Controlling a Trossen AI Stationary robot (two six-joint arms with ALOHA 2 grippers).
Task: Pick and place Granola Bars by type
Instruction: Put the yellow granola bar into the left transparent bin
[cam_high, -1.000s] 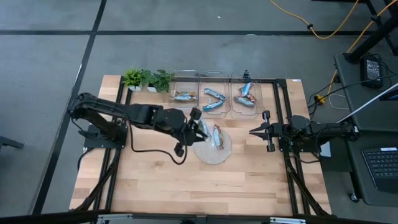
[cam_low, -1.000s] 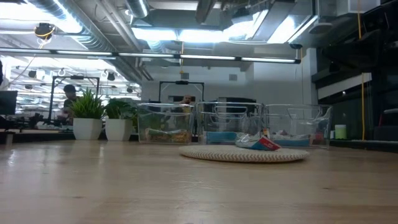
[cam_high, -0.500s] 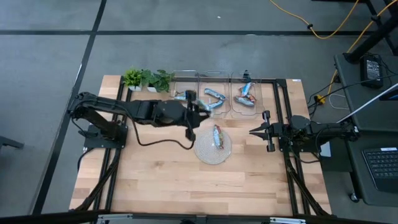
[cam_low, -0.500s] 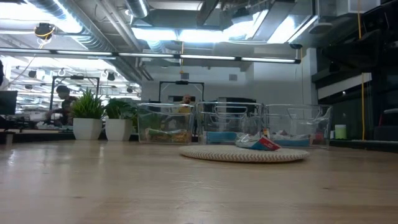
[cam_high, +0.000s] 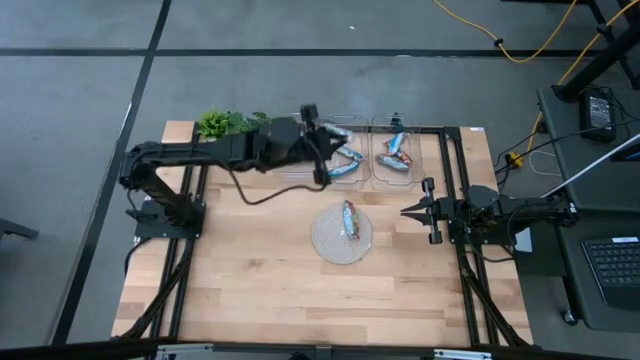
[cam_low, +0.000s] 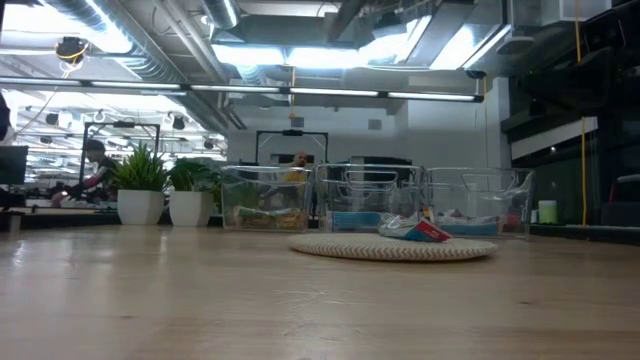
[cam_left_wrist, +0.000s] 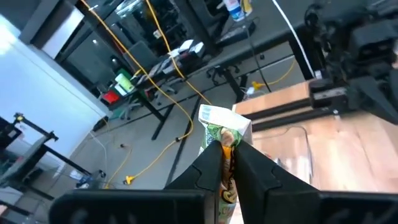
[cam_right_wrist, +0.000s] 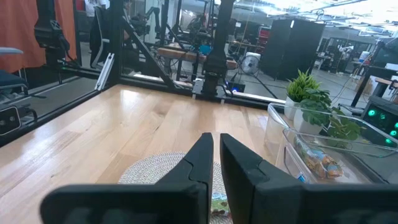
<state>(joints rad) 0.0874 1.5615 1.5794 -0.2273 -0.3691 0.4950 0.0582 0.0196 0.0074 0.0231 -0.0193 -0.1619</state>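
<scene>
You have three bins (cam_high: 345, 150) in a row along the table's far edge, with the plants (cam_high: 232, 123) just to their left. The left gripper (cam_high: 325, 140) sits above the left and middle bins, fingers pinched on a granola bar (cam_left_wrist: 224, 138). More bars (cam_high: 392, 152) lie in the middle and right bins. The round plate (cam_high: 330, 240) sits mid-table, in front of the bins, with one bar (cam_high: 349, 218) on it. The right gripper (cam_high: 408, 211) waits just right of the plate, fingers nearly together.
</scene>
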